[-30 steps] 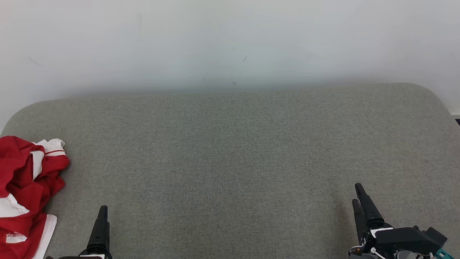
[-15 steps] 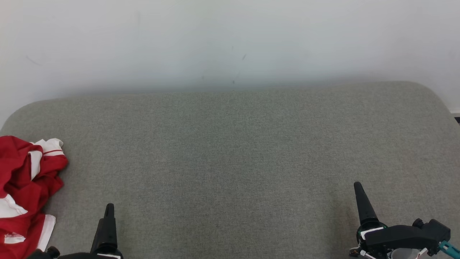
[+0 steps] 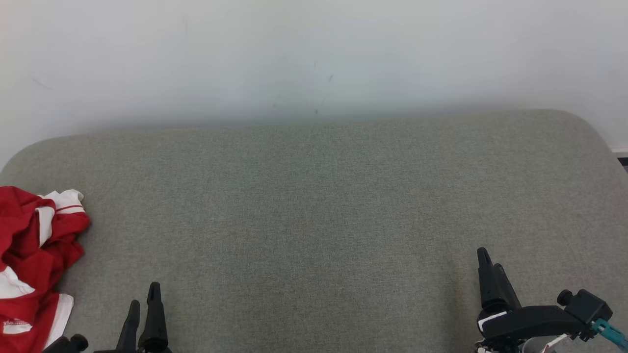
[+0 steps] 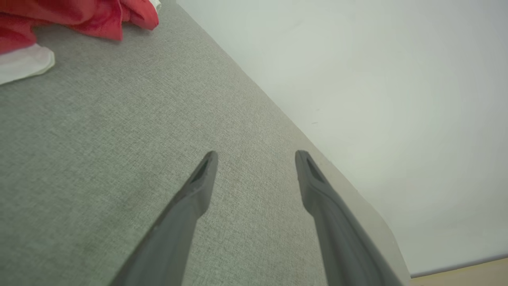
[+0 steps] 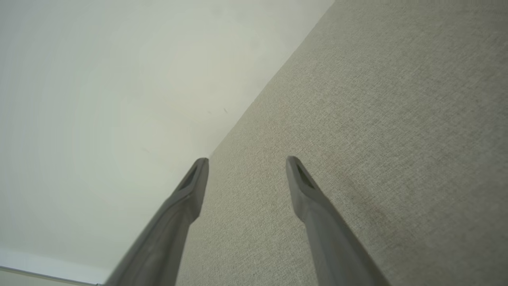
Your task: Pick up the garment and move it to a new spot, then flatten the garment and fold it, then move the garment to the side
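The red-and-white garment (image 3: 34,245) lies crumpled and untouched at the left edge of the grey cushion (image 3: 314,196), while the left gripper (image 3: 144,295) and right gripper (image 3: 490,260) hover spread and empty, apparently ready for the pick-up.

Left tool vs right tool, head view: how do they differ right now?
Left tool stands close to the crumpled red-and-white garment; right tool stands far from it, across the grey cushion. Right tool's tips reach higher up the head view than left tool's. Right tool's black wrist mount shows plainly; left tool's is mostly cut off by the bottom edge. Shared: both open, holding nothing, over the cushion.
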You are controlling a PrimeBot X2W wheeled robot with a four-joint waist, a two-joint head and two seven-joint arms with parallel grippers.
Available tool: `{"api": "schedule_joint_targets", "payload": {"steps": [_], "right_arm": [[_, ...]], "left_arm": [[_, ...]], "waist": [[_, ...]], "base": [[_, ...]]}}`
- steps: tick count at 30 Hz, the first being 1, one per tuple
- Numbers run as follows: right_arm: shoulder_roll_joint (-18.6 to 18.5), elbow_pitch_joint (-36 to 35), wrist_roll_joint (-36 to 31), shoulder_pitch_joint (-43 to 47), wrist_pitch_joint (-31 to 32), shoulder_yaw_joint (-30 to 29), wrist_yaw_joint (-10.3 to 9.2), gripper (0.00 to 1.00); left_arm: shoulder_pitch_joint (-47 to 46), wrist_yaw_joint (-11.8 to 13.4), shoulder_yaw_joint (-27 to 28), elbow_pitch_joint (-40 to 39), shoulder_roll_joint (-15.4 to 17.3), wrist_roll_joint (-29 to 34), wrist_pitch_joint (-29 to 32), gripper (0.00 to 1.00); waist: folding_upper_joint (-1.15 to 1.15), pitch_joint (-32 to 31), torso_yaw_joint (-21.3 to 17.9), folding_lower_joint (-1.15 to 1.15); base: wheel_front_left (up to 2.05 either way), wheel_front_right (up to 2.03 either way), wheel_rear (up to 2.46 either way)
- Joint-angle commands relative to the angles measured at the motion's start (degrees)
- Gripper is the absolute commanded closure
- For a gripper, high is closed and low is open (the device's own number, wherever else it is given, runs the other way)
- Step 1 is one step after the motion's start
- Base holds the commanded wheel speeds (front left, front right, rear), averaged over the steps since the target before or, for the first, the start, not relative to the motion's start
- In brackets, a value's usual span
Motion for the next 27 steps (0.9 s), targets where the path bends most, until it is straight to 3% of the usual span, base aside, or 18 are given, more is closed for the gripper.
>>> {"api": "schedule_joint_targets", "payload": {"steps": [1,27], "right_arm": [[-0.07,-0.31,-1.79,-1.13,-0.54,0.15,0.30,0.00],[0.59,-0.33,-19.11,-1.78,-4.95,0.07,0.38,0.00]], "left_arm": [[-0.39,-0.23,-0.02,-0.60,0.34,1.89,-0.52,0.00],[0.82,-0.26,0.85,-1.75,0.16,19.24,-4.97,0.00]], "waist": [[0.00,0.02,-0.01,0.00],[0.00,0.46,-0.28,0.00]], "base": [[0.00,0.00,0.00],[0.00,0.00,0.00]]}}
